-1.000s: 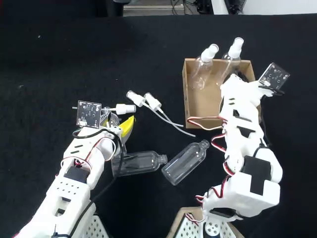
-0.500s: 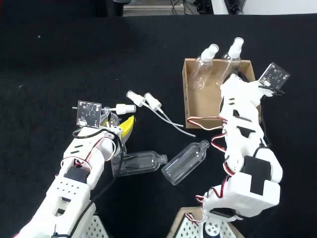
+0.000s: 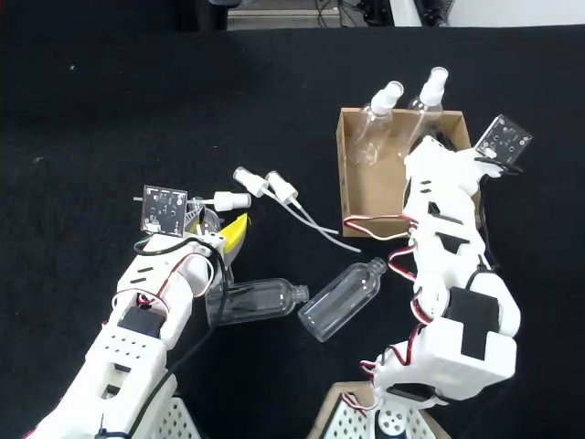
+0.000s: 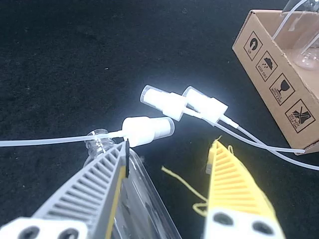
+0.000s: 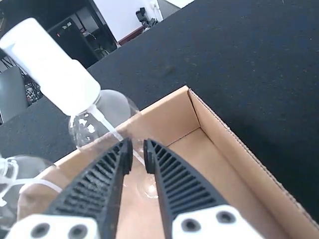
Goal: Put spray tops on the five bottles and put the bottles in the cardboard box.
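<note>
Two capped bottles point(image 3: 373, 128) in cardboard box point(image 3: 366, 197); right gripper point(image 5: 138, 145) nearly clenched, empty, over box; left gripper point(image 4: 170, 145) released, spray top point(image 4: 148, 130) at grey fingertip.

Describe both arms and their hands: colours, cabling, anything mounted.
Both arms are white shells with black servo blocks: left arm, right arm. Red, white and black cables loop along them. Each wrist carries a small square circuit board. The left hand has one grey and one yellow ribbed finger; the right hand has two black ribbed fingers on white bases.
</note>
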`<state>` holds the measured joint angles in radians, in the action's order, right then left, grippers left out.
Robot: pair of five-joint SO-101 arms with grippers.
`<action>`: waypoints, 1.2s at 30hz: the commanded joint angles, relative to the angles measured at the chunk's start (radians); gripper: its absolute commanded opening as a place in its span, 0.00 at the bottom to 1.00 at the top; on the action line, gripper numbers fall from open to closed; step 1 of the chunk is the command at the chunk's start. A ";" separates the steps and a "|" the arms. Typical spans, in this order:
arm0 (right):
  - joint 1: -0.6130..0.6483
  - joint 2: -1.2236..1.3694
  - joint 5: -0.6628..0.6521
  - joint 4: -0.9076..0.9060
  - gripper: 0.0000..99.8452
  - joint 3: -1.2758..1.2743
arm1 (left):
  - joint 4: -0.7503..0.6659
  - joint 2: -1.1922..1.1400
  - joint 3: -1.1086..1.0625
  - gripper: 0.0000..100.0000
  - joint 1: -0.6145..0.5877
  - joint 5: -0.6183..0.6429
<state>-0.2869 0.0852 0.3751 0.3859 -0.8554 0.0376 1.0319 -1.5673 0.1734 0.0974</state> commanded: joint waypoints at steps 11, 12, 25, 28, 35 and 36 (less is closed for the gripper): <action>0.018 -0.033 0.003 0.029 0.01 -0.013 | -0.025 0.020 0.015 0.25 0.004 0.006; 0.018 -0.042 0.003 0.029 0.01 -0.022 | -0.025 0.020 0.015 0.25 0.004 0.006; 0.043 -0.124 0.002 0.031 0.01 -0.085 | -0.025 0.018 0.015 0.25 0.004 0.006; 0.003 -0.148 0.009 0.037 0.01 -0.102 | -0.025 0.018 0.015 0.25 0.004 0.006; -0.043 -0.151 0.146 0.037 0.01 -0.081 | -0.025 0.017 0.015 0.25 0.004 0.006; -0.043 -0.139 0.164 0.032 0.01 -0.062 | -0.025 0.018 0.015 0.25 0.004 0.006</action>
<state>-0.3069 -0.0284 0.4780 0.3951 -0.9659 0.0376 1.0319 -1.5673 0.1734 0.0974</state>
